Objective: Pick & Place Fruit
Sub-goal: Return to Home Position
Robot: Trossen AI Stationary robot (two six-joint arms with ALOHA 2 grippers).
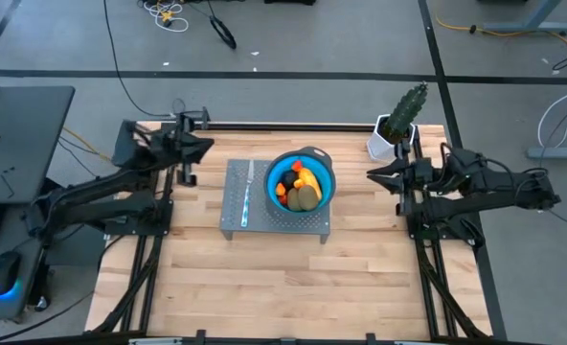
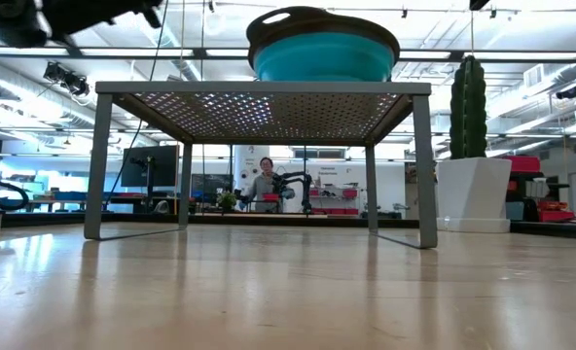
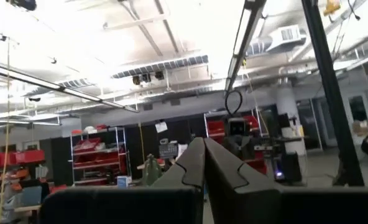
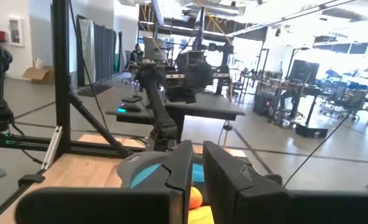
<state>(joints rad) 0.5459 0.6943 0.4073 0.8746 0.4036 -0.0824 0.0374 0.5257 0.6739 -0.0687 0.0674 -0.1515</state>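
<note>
A round blue bowl [image 1: 324, 178] stands on a perforated metal rack [image 1: 276, 222] at the middle of the table. Inside it lie the fruit [image 1: 301, 187]: a yellow-orange oval, two olive-brown ovals, a dark round one and small orange pieces. My right wrist view shows the bowl's rim [image 4: 145, 174] and an orange fruit [image 4: 196, 198] past the fingers. My left gripper [image 1: 208, 146] hovers shut off the rack's far-left corner, and its wrist view [image 3: 204, 158] looks out into the room. My right gripper [image 1: 371, 174] hovers shut just right of the bowl, pointing at it [image 4: 197, 163].
A slim knife with a light blue handle [image 1: 247, 199] lies on the rack left of the bowl. A cactus in a white pot [image 1: 396, 126] stands at the far right, close behind my right arm. Bare wood stretches along the near half [image 1: 283, 287]. A person [image 2: 264, 185] stands far off.
</note>
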